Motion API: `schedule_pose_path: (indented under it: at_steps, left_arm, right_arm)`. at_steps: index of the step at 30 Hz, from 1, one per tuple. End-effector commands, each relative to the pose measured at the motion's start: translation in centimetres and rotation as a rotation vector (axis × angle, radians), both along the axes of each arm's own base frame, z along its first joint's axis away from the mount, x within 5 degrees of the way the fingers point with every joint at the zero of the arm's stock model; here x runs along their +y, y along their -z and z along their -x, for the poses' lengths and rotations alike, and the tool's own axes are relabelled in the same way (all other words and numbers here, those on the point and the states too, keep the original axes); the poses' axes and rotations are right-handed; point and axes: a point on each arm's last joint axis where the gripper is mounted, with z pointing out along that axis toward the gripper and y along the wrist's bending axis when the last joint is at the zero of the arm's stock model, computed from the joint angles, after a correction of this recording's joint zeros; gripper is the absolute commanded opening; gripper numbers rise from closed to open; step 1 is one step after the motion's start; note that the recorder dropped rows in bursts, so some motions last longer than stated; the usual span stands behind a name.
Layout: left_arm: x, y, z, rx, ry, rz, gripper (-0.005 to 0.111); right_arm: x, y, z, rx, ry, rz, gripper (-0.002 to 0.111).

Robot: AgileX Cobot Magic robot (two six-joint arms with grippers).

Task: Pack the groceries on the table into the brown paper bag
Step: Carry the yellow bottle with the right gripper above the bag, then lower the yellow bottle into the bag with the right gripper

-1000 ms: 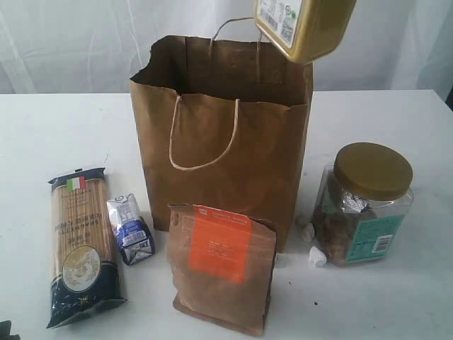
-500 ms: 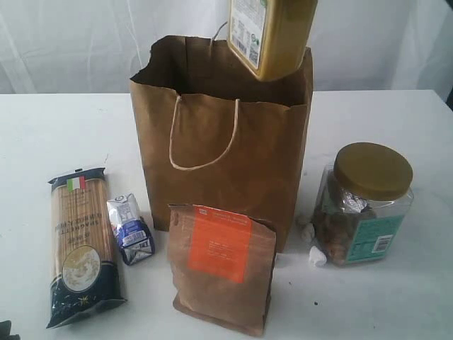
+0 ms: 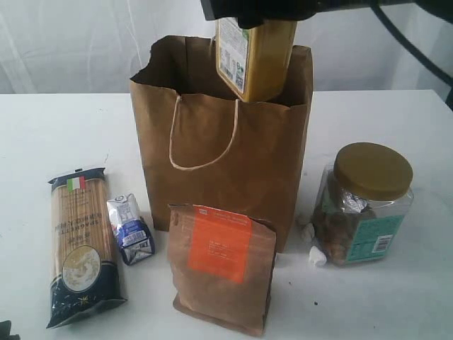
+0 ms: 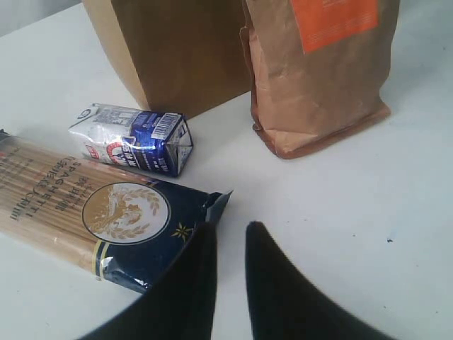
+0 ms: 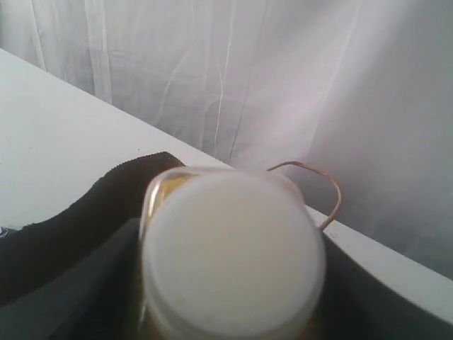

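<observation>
Grasping the yellow white-capped jar (image 3: 256,57) by its upper end with the right hand (image 3: 256,14), clenched on it from the side at the very top of the exterior view. Hanging straight below that hand, slightly tilted, with the printed label toward the left and the lower end down at about the level of the front rim of the brown paper bag (image 3: 212,170), over its open mouth. In the right wrist view, looking at a slant over the round white cap (image 5: 233,255), with the bag's dark inside around it and one cord handle (image 5: 322,191) just behind. No telling whether jar and paper touch.

Standing upright near the middle of the white desk (image 3: 396,297): the bag, with its front handle loop drooping down the front wall. Just in front of it, upright: brown pouch with orange label (image 3: 223,265). Off to the right, apart from the bag: gold-lidded clear jar (image 3: 364,205), upright. To the left, lying flat: blue spaghetti packet (image 3: 81,248), and between it and the bag, on its side, the small blue-white carton (image 3: 131,230).

Low over the desk, well apart from the held jar: left hand (image 4: 230,244), released and empty, dark fingers (image 4: 276,283) close together with a slim gap, tips just beside a corner of the spaghetti packet.
</observation>
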Motion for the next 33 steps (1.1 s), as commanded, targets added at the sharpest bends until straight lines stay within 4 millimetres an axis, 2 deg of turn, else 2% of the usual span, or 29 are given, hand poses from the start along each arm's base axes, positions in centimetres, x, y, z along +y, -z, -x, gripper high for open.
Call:
schedule_pose_path:
  at_steps: [1,15,28,33]
  left_arm:
    - [0.0,0.1,0.1,0.004,0.007,0.0,0.021]
    - [0.0,0.1,0.1,0.004,0.007,0.0,0.021]
    - [0.0,0.1,0.1,0.004,0.007,0.0,0.021]
    - [0.0,0.1,0.1,0.004,0.007,0.0,0.021]
  right_arm:
    - [-0.2,-0.9,-0.1,-0.053,-0.008,-0.026,0.0]
    - [-0.2,1.8,-1.8,0.059,0.053,0.064,0.0]
    - [0.1,3.2,-2.4,0.116,0.067,0.089,0.0]
    - [0.0,4.6,-2.2,0.162,0.071,0.104,0.0]
